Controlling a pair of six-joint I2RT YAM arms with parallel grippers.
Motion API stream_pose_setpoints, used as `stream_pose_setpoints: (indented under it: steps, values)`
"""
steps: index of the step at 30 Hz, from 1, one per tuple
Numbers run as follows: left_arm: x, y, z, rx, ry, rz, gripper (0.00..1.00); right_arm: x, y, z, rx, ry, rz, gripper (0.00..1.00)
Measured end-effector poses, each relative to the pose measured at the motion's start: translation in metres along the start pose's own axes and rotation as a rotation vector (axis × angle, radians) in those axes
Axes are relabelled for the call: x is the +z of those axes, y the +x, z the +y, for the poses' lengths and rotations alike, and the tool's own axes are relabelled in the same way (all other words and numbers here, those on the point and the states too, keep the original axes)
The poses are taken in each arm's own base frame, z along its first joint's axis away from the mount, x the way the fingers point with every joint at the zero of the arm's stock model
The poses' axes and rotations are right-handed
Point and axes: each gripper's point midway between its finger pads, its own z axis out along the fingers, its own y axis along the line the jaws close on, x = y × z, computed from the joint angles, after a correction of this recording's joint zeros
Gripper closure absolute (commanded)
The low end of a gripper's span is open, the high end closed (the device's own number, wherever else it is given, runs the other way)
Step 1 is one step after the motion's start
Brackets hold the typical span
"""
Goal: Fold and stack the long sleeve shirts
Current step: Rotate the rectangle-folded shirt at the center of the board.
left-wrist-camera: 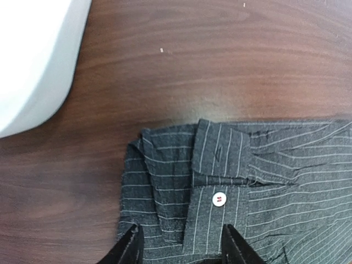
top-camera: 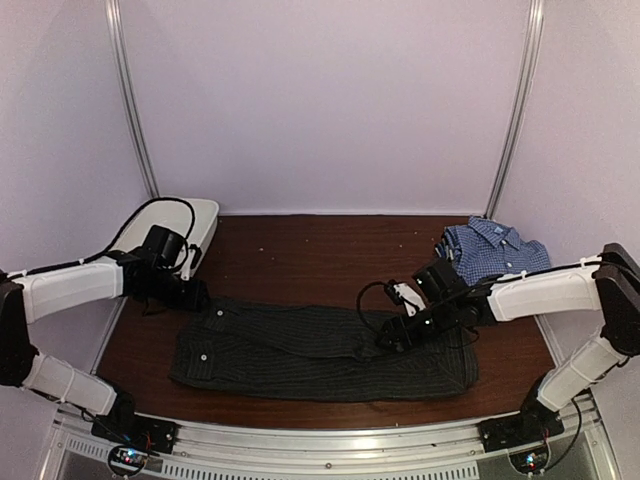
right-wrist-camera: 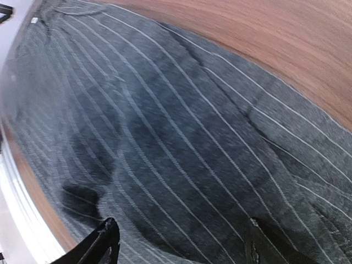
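Note:
The black pinstriped shirt [top-camera: 320,350] lies folded into a long band across the table's front. The blue-and-white check shirt [top-camera: 495,250] lies folded at the back right. My left gripper [top-camera: 195,297] is open just over the black shirt's left cuff end; in the left wrist view its fingertips [left-wrist-camera: 131,242] straddle the cloth [left-wrist-camera: 242,181] below a white button [left-wrist-camera: 219,198]. My right gripper [top-camera: 392,338] is open low over the middle of the black shirt; in the right wrist view pinstriped cloth [right-wrist-camera: 181,143] fills the gap between the fingertips [right-wrist-camera: 104,239].
A white oval plastic tub [top-camera: 190,225] stands at the back left, its rim also in the left wrist view [left-wrist-camera: 33,66]. The brown wooden table [top-camera: 320,250] has pale walls on three sides and a metal rail [top-camera: 320,440] along its front edge.

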Motion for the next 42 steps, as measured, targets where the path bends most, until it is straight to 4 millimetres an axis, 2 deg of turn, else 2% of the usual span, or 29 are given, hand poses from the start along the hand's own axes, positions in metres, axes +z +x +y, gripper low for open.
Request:
stream_pose_setpoints:
  steps: [3,5,9,13,16,20,23,28,30,36,40,42]
  values:
    - [-0.009,-0.009,-0.003,-0.005,0.01,-0.049,0.49,0.005,0.005,-0.013,0.019,0.062,0.024,0.21]
    - [-0.017,-0.02,-0.017,0.0,0.059,-0.109,0.5,0.007,0.005,-0.02,0.027,0.101,0.033,0.21]
    - [-0.028,-0.032,-0.075,0.062,0.237,-0.208,0.5,0.008,0.0,-0.036,0.041,0.183,0.038,0.21]
    - [-0.019,-0.024,-0.124,0.124,0.356,-0.207,0.5,0.005,-0.005,-0.049,0.05,0.259,0.033,0.22]
    - [0.001,-0.009,-0.141,0.156,0.374,-0.154,0.5,-0.001,-0.005,-0.053,0.052,0.284,0.03,0.22]
    - [0.026,0.01,-0.141,0.167,0.359,-0.096,0.49,-0.016,-0.005,-0.051,0.071,0.292,-0.002,0.22]
    - [0.034,0.02,-0.137,0.167,0.349,-0.074,0.49,-0.022,0.001,-0.053,0.091,0.301,-0.008,0.22]
    - [0.039,0.025,-0.134,0.167,0.343,-0.068,0.47,-0.011,0.028,-0.072,0.136,0.356,0.064,0.22]
    - [0.04,0.027,-0.132,0.166,0.334,-0.067,0.45,-0.008,0.023,-0.074,0.141,0.362,0.053,0.22]
    - [0.045,0.034,-0.121,0.145,0.287,-0.059,0.32,0.008,-0.013,-0.085,0.14,0.402,0.022,0.21]
    - [0.044,0.039,-0.113,0.128,0.26,-0.061,0.14,0.027,-0.053,-0.096,0.108,0.443,0.015,0.21]
    - [0.04,0.036,-0.112,0.12,0.257,-0.078,0.09,0.039,-0.082,-0.105,0.084,0.474,0.005,0.2]
